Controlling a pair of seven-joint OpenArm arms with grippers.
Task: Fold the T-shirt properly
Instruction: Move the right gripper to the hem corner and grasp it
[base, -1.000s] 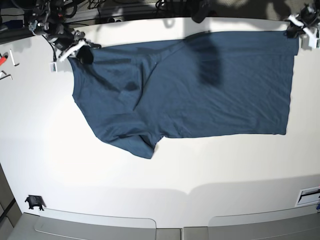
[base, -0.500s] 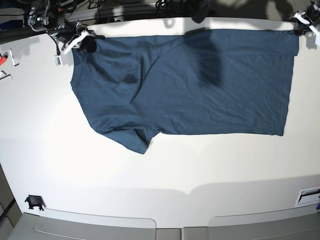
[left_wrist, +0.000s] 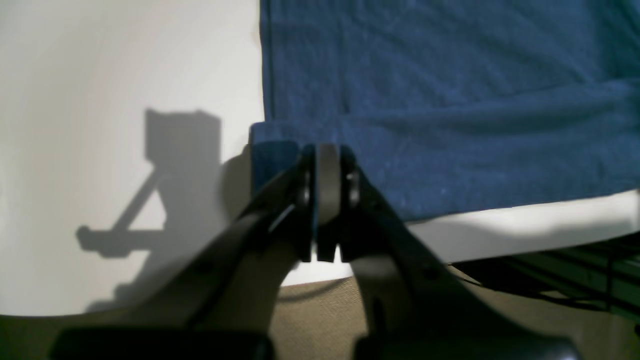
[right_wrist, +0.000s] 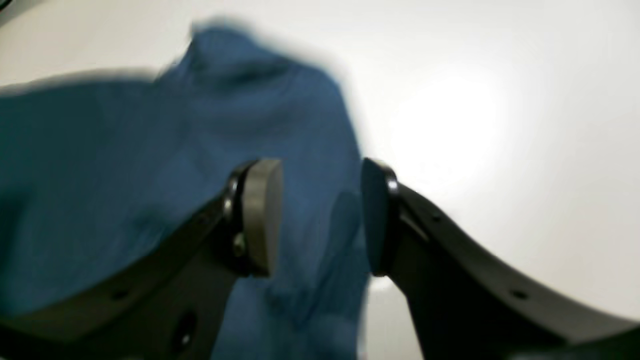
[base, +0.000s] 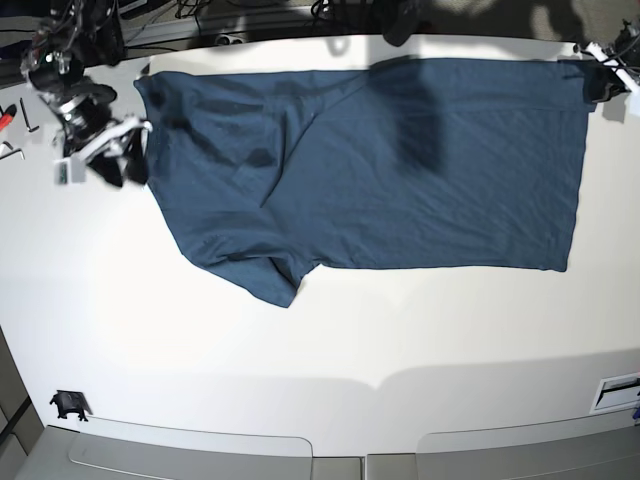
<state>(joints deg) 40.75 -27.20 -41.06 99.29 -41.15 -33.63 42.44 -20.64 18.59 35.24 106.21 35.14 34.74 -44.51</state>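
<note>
Teal-blue cotton T-shirt (base: 400, 170): lies spread across the far half of the white bench (base: 320, 340), long side running left to right in the base view, wrinkled, one short sleeve (base: 265, 280) poking toward the near edge.
Hem corner: at the far right of the base view, not held, below the left tool (left_wrist: 320, 165); the wrist view shows the two dark jaws pressed together on nothing, with the blue cloth lying flat below them, right at the bench edge.
Shoulder end: at the far left of the base view, lying flat on the bench.
Right tool (right_wrist: 320, 215): jaws apart, nothing gripped; blurred blue cloth shows between and behind the oblong pads (right_wrist: 260, 215). In the base view it sits just beside the shirt's left edge.
Small black clip (base: 68, 404): near left corner of the bench, well apart from the shirt.
</note>
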